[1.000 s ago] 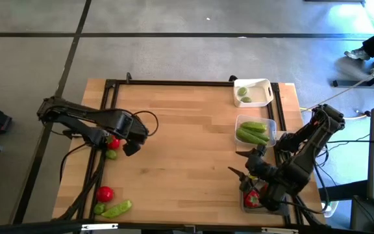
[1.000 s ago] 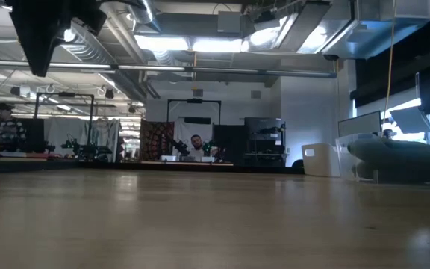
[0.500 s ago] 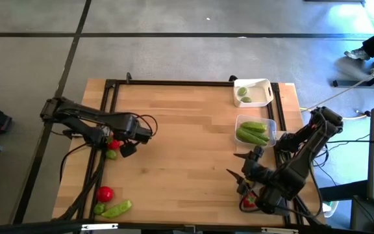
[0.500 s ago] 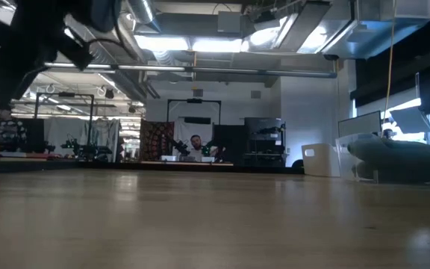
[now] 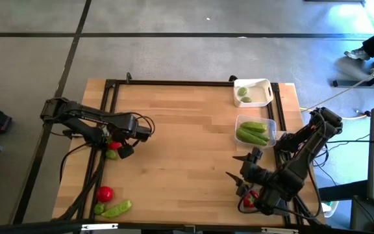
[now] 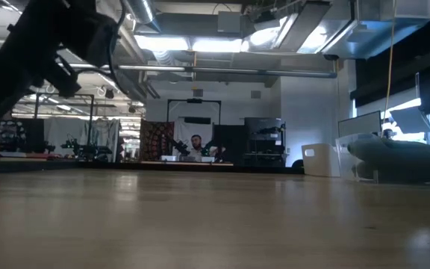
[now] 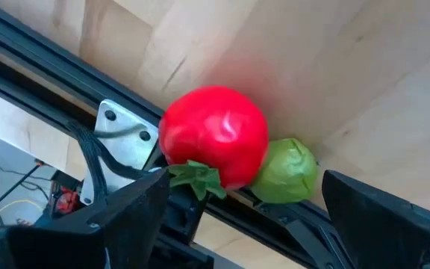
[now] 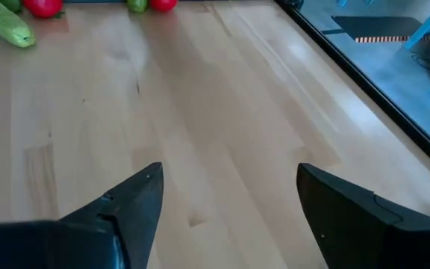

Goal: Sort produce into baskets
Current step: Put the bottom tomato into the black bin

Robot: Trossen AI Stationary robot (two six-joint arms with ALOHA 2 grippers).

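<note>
Tomato (image 7: 213,134) and lime (image 7: 286,171) lie touching at the table's (image 5: 180,136) nine o'clock edge, framed by our left gripper (image 7: 239,213), its fingers spread and empty. Another tomato (image 5: 104,193) and a green pod (image 5: 117,209) sit toward seven o'clock. At two o'clock the white basket (image 5: 252,92) holds limes; just below it the clear basket (image 5: 256,130) holds pods. Our right gripper (image 5: 237,175) hovers near five o'clock, spread and empty, beside a tomato (image 5: 249,199) under the arm.
</note>
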